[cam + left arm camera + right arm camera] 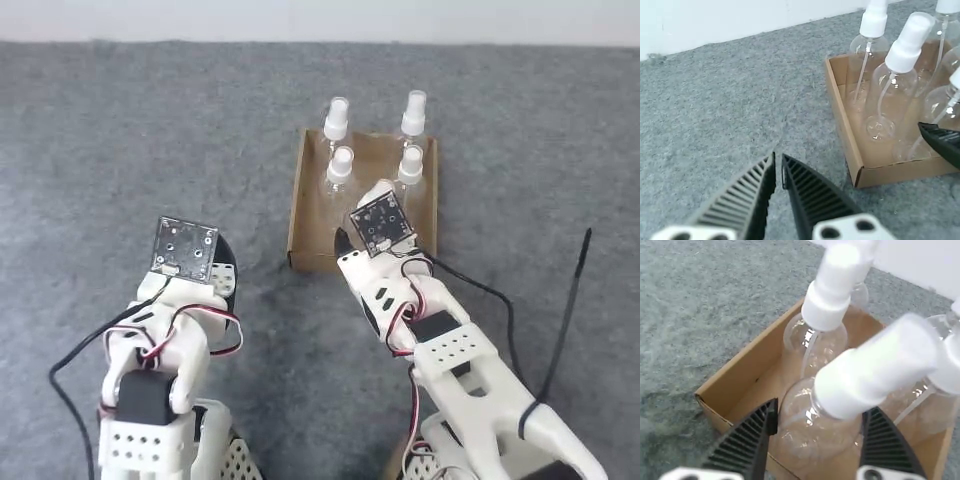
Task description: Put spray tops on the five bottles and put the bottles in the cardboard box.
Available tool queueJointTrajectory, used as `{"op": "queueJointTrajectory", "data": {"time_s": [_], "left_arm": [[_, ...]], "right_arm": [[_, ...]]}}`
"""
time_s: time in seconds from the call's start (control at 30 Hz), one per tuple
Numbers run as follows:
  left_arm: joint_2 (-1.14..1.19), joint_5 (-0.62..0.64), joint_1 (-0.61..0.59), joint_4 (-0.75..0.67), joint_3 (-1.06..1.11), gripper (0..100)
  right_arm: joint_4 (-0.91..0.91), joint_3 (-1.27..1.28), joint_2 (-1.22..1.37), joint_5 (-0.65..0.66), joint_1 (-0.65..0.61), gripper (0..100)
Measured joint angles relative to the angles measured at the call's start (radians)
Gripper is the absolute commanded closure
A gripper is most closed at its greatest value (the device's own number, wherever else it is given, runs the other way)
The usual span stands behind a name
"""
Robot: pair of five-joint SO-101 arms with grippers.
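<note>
My right pincer [821,411] is part open around the last bottle [805,440] inside the cardboard box [740,372]; I'd close on it, seat it upright and release gently, with the left pincer [779,159] idle, jaws together

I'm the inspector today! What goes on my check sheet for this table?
Surface: grey carpet.
Job's things: cardboard box holds four upright bottles with spray tops; a fifth bottle, also topped, sits between the right jaws.
Clutter: nothing seen.
Grippers: left gripper shut, holding nothing, beside the box; right gripper part open around the fifth bottle.
Cables: black cable beside the right arm; red and white wires on both arms.
Surroundings: white wall behind.
</note>
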Motion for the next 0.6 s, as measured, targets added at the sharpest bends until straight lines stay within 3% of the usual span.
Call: {"op": "queueJointTrajectory", "data": {"time_s": [0.4,0.6], "left_arm": [[0.0,0.0,0.0,0.0,0.0,99],[0.0,0.0,0.0,0.0,0.0,99]], "right_arm": [[0.0,0.0,0.0,-0.002,-0.002,78.2],[0.0,0.0,0.0,-0.002,-0.002,67.5]]}}
